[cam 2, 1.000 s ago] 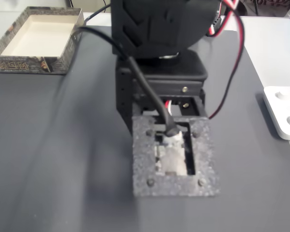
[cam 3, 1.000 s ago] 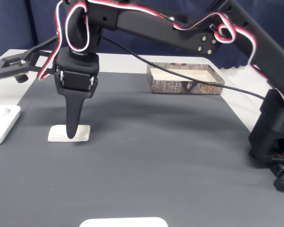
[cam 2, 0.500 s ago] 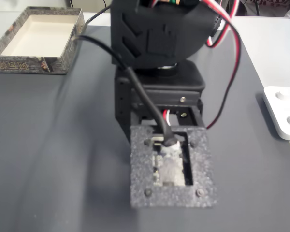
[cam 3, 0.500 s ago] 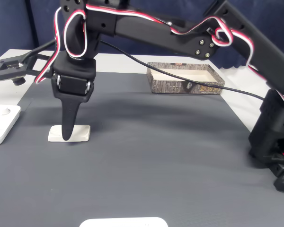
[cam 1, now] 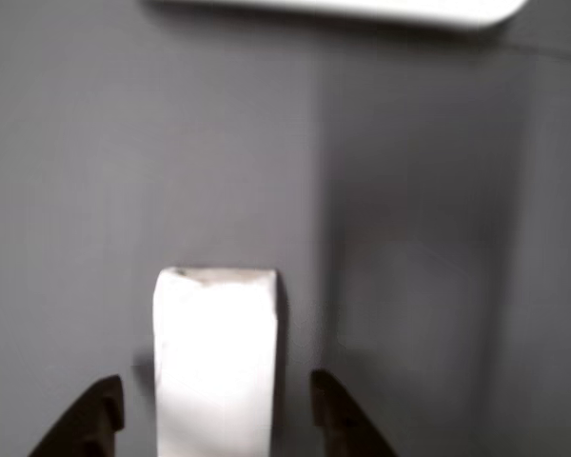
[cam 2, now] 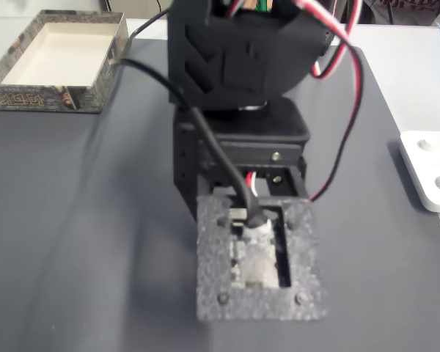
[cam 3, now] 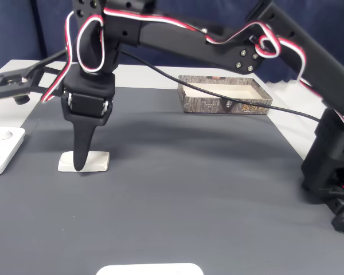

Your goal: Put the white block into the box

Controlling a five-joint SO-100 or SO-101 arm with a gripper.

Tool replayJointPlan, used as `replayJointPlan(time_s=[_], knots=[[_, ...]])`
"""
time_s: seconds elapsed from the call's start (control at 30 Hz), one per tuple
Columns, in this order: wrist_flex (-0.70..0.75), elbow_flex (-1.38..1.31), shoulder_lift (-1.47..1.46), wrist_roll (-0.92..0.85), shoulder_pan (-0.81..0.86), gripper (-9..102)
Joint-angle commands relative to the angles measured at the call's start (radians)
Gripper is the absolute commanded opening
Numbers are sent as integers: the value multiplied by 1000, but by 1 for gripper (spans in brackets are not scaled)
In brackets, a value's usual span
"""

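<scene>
Grey matting (cam 3: 206,189) covers the work surface across all three views and carries everything below.

Arm (cam 3: 218,43): black, with red and white wiring, it runs from a base at the right edge of a fixed view to the upper left, then turns straight down. That vertical posture suits a pick from above on a flat-lying part. In another fixed view its wrist housing (cam 2: 242,59) takes up the centre of the frame and hides the pick point.

Box (cam 3: 225,95): sits at upper centre of a fixed view, and at upper left in the other (cam 2: 55,59). Cream interior, speckled rim, open top, nothing seen inside. It stands well apart from the pick site.

White device (cam 2: 430,170): flat, with round buttons, cut off by the right edge; not part of the task.

Gripper (cam 1: 209,419): jaws parted, one dark tip to either side of the block at the bottom edge of the other view, with matting visible in both gaps. Nothing is grasped. Judgement: closing on the block is the step in hand.

White block (cam 1: 216,362): lies flat on the matting at lower centre, near end cut off by the frame. In a fixed view it sits at lower left (cam 3: 97,161), partly behind the finger.
</scene>
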Motion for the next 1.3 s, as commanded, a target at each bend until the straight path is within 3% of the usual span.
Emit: replayJointPlan(time_s=[0.0, 1.27], knots=[[-11, -75, 15, 0, 0, 28], [-34, -95, -31, 6, -14, 30]])
